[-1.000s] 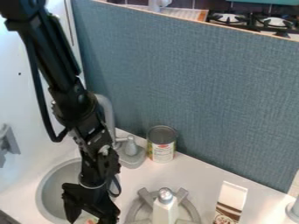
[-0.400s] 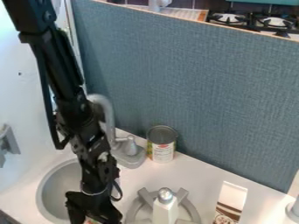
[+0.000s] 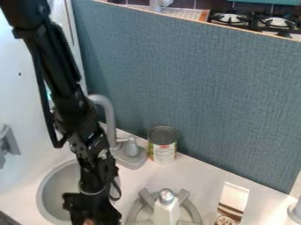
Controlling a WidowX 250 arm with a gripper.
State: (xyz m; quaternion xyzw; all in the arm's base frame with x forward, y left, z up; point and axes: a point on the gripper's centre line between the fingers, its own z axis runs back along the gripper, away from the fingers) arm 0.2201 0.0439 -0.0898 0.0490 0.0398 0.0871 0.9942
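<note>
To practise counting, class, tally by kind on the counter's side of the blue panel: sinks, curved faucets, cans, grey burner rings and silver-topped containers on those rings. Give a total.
Sinks: 1
Curved faucets: 1
Cans: 1
Grey burner rings: 1
Silver-topped containers: 1
Total: 5

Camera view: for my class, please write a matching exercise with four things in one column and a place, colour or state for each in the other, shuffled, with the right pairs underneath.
Things
1. Sink
2. Tin can
3. Bottle
4. Gas stove

Descriptions
A. Behind the blue panel
B. White, with a silver top
C. Round, partly hidden by the robot arm
D. Near the panel's foot, right of the faucet

Right pairs: 1-C, 2-D, 3-B, 4-A
</note>
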